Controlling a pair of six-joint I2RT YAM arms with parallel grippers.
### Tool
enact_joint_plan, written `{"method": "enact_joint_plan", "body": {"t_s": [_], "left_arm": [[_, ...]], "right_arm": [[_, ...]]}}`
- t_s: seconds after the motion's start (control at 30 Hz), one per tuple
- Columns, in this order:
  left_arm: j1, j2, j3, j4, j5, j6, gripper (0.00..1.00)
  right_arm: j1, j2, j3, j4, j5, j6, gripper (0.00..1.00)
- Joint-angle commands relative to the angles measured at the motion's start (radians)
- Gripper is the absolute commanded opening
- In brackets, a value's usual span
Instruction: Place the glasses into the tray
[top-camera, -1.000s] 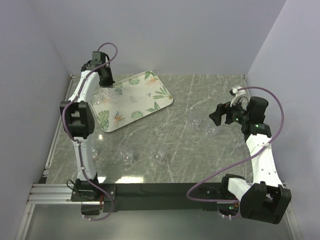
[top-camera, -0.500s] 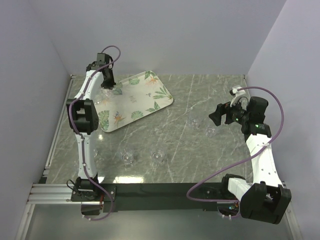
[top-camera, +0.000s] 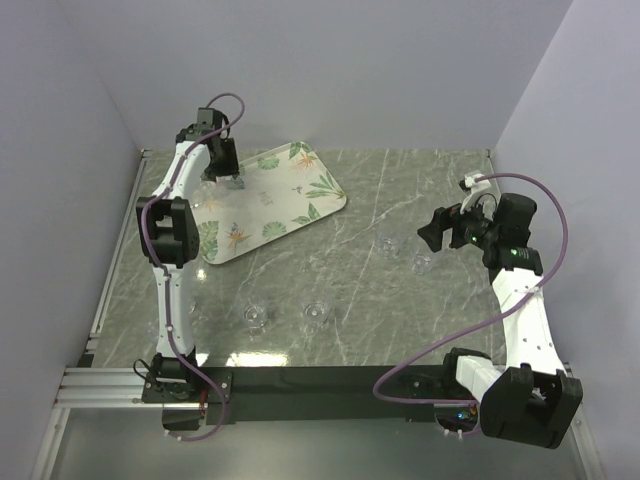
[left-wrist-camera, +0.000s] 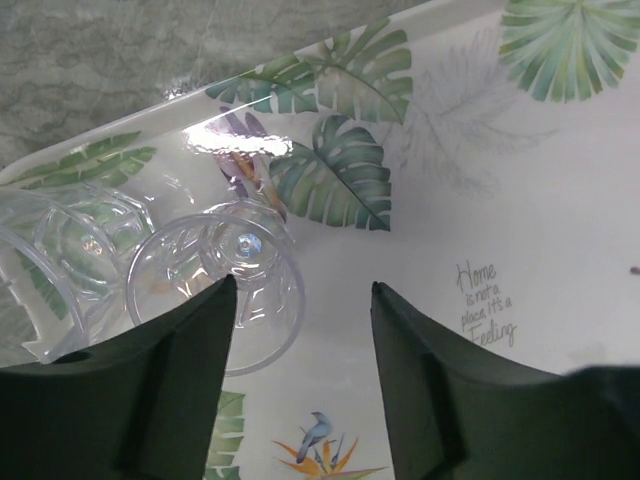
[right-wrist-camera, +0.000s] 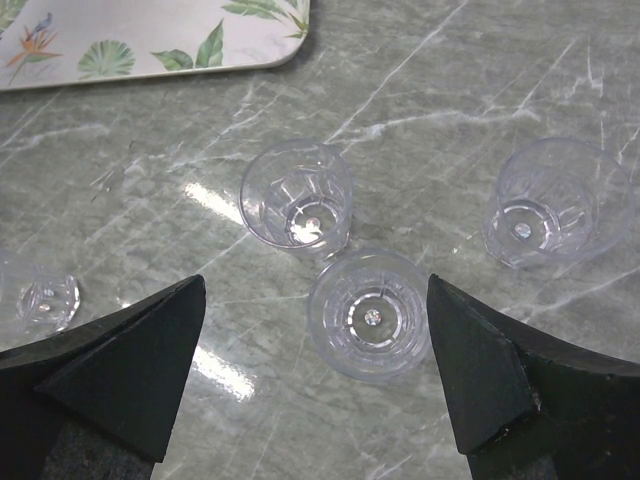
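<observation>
Tabletop as before; left gripper now wider, glass seemingly free.

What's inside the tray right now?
Clear glasses clustered in the tray's left corner, at least two; the left fingers cover part of one, and the frame edge cuts off the rest.

Grey-green marbled table carrying everything. Tray lying flat at far left, sitting askew to table edges. Two front glasses standing upright near front centre, apart from each other. Right-hand glasses sitting on right half (four glasses showing in right wrist view, mouths up, two just beside each other). All resting on bare stone, apart from tray.
</observation>
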Motion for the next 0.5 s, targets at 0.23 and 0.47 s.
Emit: {"method": "enact_joint_plan", "body": {"t_s": [0.23, 0.47], "left_arm": [[-0.014, -0.362, -0.216, 0.155, 0.105, -0.005, 0.73], [0.002, -0.626, -0.493, 0.269, 0.121, -0.011, 0.80]], "right_arm": [[-0.009, -0.045, -0.028, -0.015, -0.120, -0.114, 0.97], [0.098, -0.077, 0.012, -0.116, -0.249, -0.279, 0.97]]}}
